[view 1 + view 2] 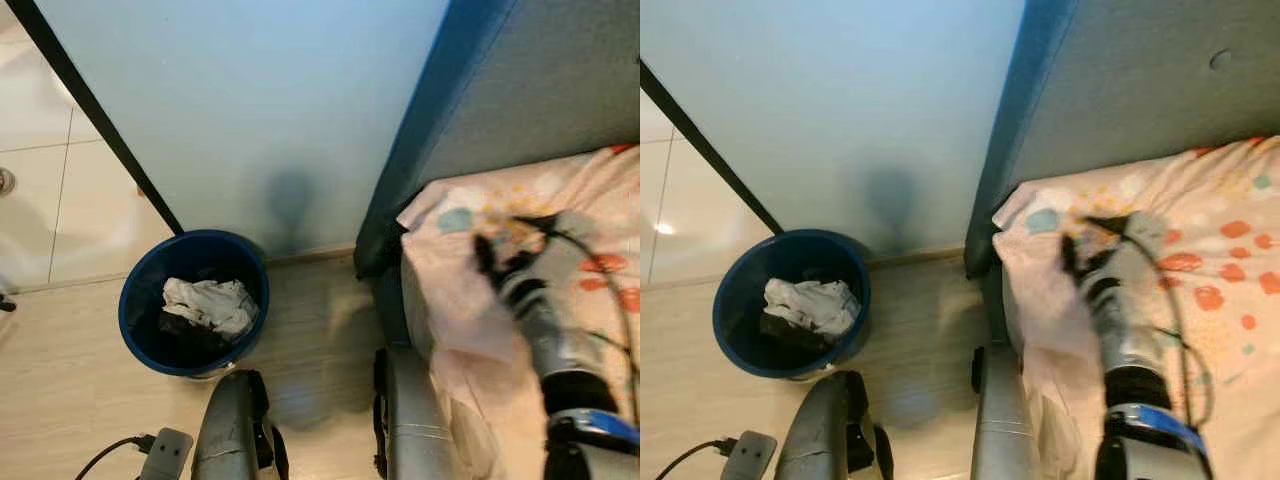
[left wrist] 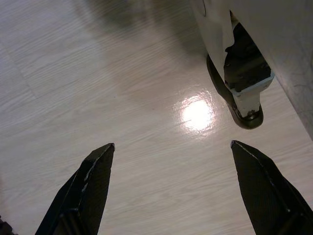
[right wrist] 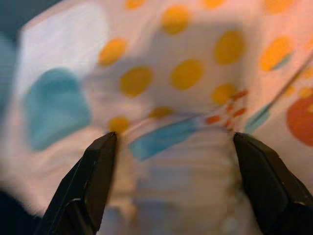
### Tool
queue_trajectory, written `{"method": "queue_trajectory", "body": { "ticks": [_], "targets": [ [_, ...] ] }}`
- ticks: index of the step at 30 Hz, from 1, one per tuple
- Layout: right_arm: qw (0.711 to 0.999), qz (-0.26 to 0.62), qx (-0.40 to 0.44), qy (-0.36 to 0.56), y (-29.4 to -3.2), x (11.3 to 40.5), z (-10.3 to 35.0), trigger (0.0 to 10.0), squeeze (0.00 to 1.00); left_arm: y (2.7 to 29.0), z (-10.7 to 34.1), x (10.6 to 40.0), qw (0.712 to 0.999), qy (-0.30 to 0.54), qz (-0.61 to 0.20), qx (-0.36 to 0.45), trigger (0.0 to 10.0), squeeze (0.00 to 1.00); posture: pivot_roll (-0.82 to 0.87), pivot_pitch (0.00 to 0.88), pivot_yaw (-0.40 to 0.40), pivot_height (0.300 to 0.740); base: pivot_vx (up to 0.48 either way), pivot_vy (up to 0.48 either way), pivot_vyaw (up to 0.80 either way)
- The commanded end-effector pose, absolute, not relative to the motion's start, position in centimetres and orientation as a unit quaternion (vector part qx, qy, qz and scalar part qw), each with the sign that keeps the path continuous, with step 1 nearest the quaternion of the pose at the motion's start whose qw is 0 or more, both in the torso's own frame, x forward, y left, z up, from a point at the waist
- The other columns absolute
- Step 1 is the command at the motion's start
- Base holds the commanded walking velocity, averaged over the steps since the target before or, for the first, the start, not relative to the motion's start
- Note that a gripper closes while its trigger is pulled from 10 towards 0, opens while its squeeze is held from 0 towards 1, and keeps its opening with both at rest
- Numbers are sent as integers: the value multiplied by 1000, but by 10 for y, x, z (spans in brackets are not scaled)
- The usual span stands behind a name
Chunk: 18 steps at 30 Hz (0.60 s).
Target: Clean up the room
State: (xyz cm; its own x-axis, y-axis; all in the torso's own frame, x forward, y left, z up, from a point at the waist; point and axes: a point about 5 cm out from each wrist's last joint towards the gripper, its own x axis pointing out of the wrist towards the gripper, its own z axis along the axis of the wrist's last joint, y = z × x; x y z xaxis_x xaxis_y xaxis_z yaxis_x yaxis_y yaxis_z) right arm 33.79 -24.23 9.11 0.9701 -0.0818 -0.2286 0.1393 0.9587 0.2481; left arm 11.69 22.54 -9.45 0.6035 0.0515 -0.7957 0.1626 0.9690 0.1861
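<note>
Sheet (image 3: 186, 68), dotted and bunched at the bed corner right of centre in my head view, looks soft, light and slippery, so I would pinch a raised fold with my right gripper (image 3: 173, 147), fingers spread wide above it.

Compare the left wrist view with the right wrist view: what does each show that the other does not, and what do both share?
Left wrist view alone: pale wood-look floor with a bright glare spot, and a white-and-black foot of the robot. Right wrist view alone: blurred bedding printed with orange dots and teal patches, close before the right gripper. Shared: two black fingers spread wide apart, nothing between them; the left gripper hangs above the floor.
</note>
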Motion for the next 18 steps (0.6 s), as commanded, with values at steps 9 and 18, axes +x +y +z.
{"method": "queue_trajectory", "body": {
  "ticks": [9,18],
  "targets": [
    [993,-78,77,38,-276,348,135,10000,0,218,-98,112,881,457,-44,113,10000,0,-63,211,62,592,0,0,0],
    [989,-137,-42,-46,-301,354,199,10000,0,213,-97,121,885,450,-48,110,10000,0,-76,197,62,592,0,0,0]
  ]
}}
